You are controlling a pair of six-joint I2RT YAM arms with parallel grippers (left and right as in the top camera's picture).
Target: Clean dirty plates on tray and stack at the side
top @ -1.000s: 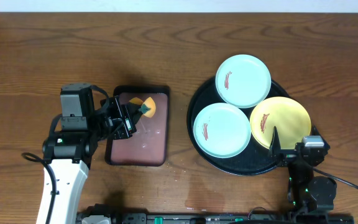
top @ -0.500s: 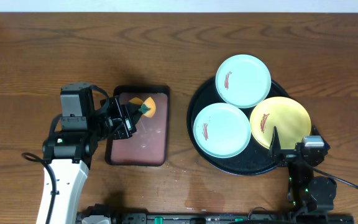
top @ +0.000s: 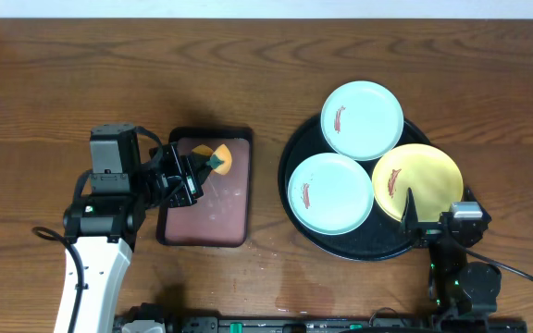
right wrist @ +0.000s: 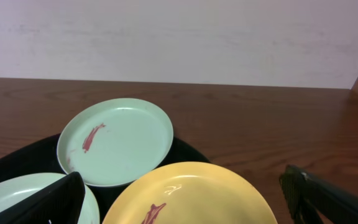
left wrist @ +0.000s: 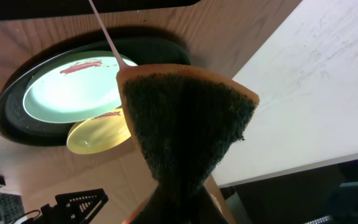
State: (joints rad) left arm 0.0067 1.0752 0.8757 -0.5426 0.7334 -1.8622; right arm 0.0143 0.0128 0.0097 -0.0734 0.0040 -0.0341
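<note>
Dark-green scouring face, orange backing: the sponge (left wrist: 185, 118) fills my left wrist view. Its lower end is folded and pinched between the left jaws, which are pressed tightly onto it. From overhead the sponge (top: 216, 159) hangs over the far end of the maroon tray (top: 213, 217), well apart from the black tray (top: 291, 153) on the right side of the table (top: 63, 83).

Change over the last second: none that I can detect. Both arms stand where they stood, the sponge sits at the same spot, and no plate has shifted. I read this as a pause with the sponge in hand, before any wiping has begun.

State of the task's things: all three plates lie on the black tray, each carrying a reddish-brown smear. They are the far mint plate (top: 362, 120), the near mint plate (top: 330, 192) and the yellow plate (top: 416, 181). None is cleaned, and nothing is stacked on the bare table beside the tray.

The right jaws are spread wide and empty, poised at the near edge of the yellow plate. In the right wrist view one finger shows at each lower corner.

Next, in my judgement, the sponge must cross to the black tray while the right arm steadies or lifts a plate.
</note>
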